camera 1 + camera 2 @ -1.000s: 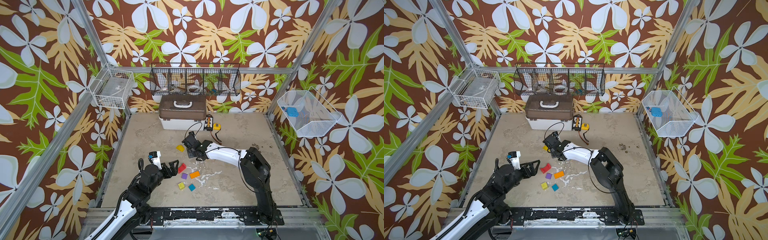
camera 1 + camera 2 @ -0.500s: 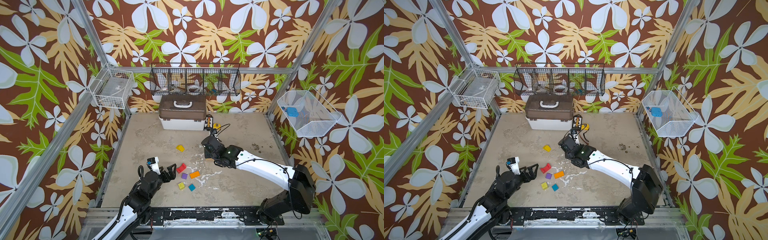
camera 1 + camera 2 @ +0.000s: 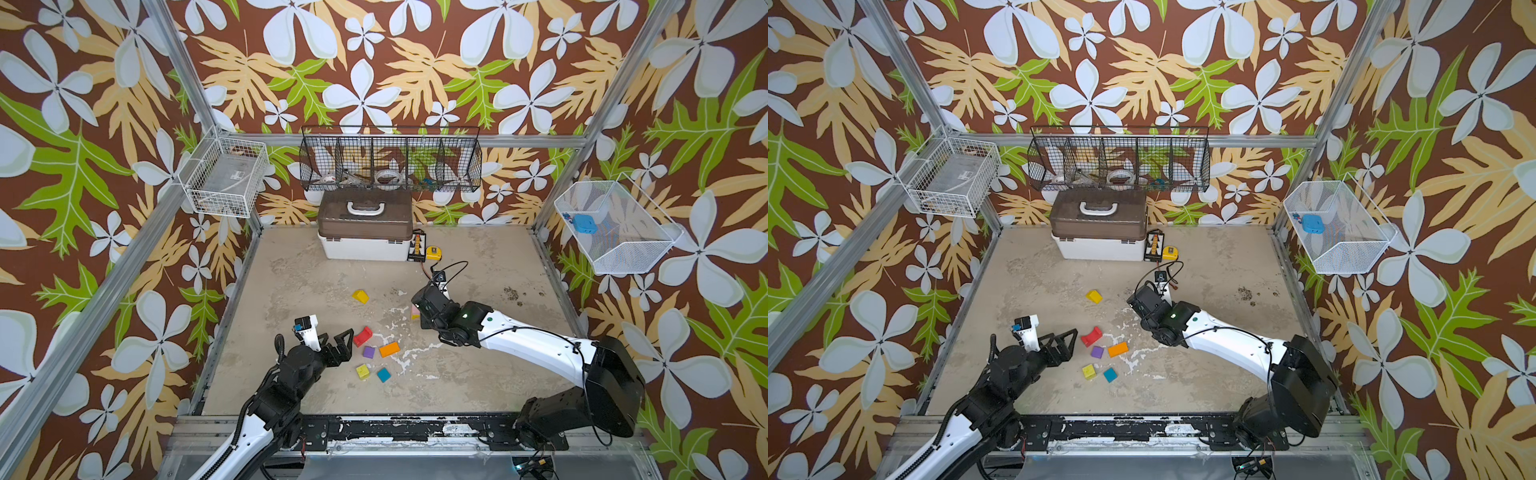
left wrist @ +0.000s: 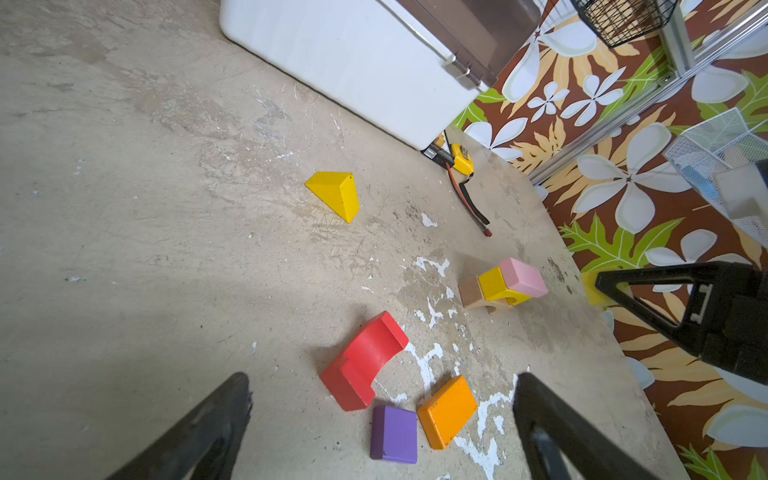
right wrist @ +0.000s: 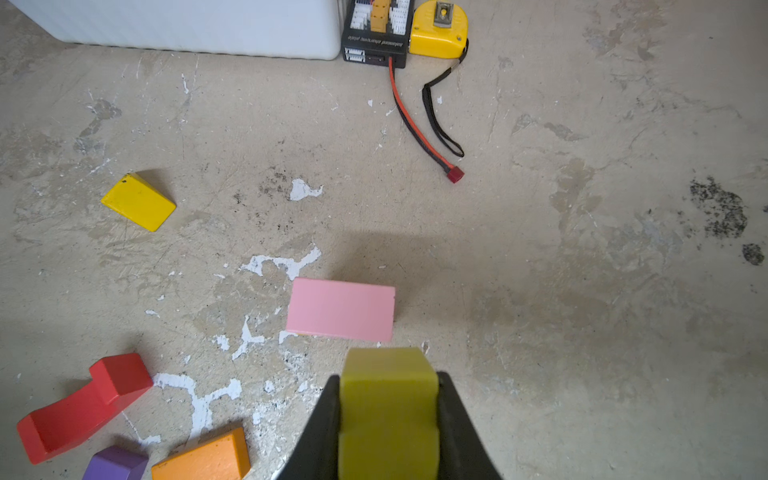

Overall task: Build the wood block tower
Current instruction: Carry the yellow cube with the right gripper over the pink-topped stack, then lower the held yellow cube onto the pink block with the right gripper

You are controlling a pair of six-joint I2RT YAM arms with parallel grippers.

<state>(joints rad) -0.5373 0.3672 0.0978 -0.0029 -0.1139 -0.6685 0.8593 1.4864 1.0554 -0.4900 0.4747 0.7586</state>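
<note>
Clenched in the right gripper (image 5: pixel 388 380): a yellow block (image 5: pixel 388 419), near the low pink-topped stack (image 4: pixel 505 284) at the middle of the table (image 3: pixel 478 257). Left gripper (image 4: pixel 382 382) released, fingers spread wide, facing the red arch (image 3: pixel 363 336), purple block (image 3: pixel 368 352) and orange block (image 3: pixel 389 349). Yellow wedge (image 3: pixel 360 296) apart, toward the white box (image 3: pixel 365 249).
</note>
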